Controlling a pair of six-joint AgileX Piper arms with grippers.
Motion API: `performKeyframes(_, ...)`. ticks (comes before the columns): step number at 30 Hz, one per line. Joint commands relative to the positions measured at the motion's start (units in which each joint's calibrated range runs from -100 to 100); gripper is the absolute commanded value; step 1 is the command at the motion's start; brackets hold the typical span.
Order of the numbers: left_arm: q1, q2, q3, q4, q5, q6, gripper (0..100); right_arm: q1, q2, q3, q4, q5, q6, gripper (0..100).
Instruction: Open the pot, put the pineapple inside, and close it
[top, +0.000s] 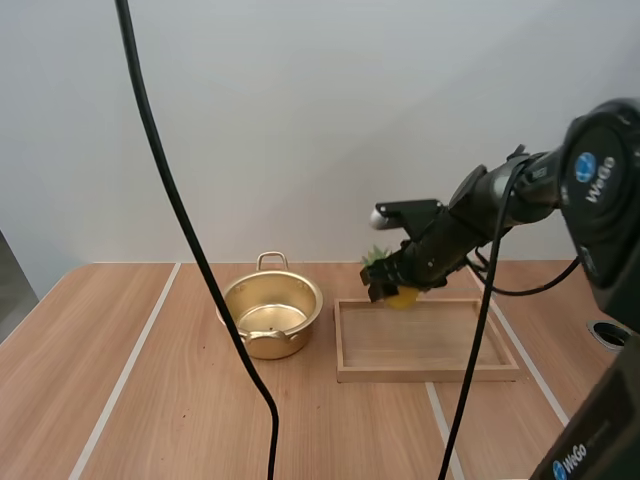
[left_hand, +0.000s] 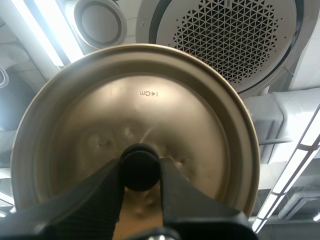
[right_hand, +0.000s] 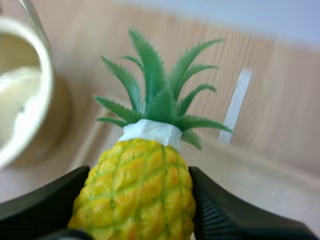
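A gold pot (top: 272, 314) stands open on the table, left of the wooden tray (top: 425, 340). My right gripper (top: 392, 285) hangs above the tray's far left corner, shut on a small yellow pineapple (top: 402, 294) with green leaves. In the right wrist view the black fingers (right_hand: 45, 205) clamp the pineapple (right_hand: 137, 192) by its sides, leaves pointing away, with the pot's rim (right_hand: 37, 90) beside it. In the left wrist view my left gripper (left_hand: 140, 172) is shut on the black knob (left_hand: 140, 167) of the pot's lid (left_hand: 135, 125), held up high so the lid's top faces the camera.
The tray holds nothing and lies between the pot and the table's right side. White stripes (top: 130, 365) run across the wooden tabletop. A round hole (top: 610, 333) sits near the right edge.
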Motion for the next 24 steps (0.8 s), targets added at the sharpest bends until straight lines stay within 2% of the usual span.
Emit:
performKeyframes(1, 0.04, -0.35, -0.48, 0.30, 0.53, -0.09, 0, -0.15, -8.53, -2.93, 3.93, -4.03, -2.84, 0)
performKeyframes(6, 0.04, -0.83, -0.48, 0.30, 5.54, 1.88, 0, -0.15, -22.67, -7.00, 4.29, -19.69, -3.55, 0)
performKeyframes(10, 0.04, -1.00, -0.48, 0.30, 6.91, 1.88, 0, -0.15, -33.53, -7.28, 5.40, -37.18, -3.55, 0)
performKeyframes(12, 0.04, -1.00, -0.48, 0.30, 6.91, 1.88, 0, -0.15, -37.88, -7.39, 5.52, -42.02, -3.55, 0)
performKeyframes(17, 0.04, -1.57, -0.48, 0.30, 7.72, 1.88, 0, -2.66, -44.66, -7.39, 5.52, -39.24, -1.44, 0)
performKeyframes(22, 0.04, -2.58, -0.48, 0.30, 10.73, 1.88, 0, -3.67, -45.91, -7.39, 5.88, -36.43, 5.74, 0)
performKeyframes(24, 0.04, -3.09, -0.48, 0.30, 11.06, 1.88, 0, -3.67, -45.74, -7.39, 9.23, -32.26, 8.56, 0)
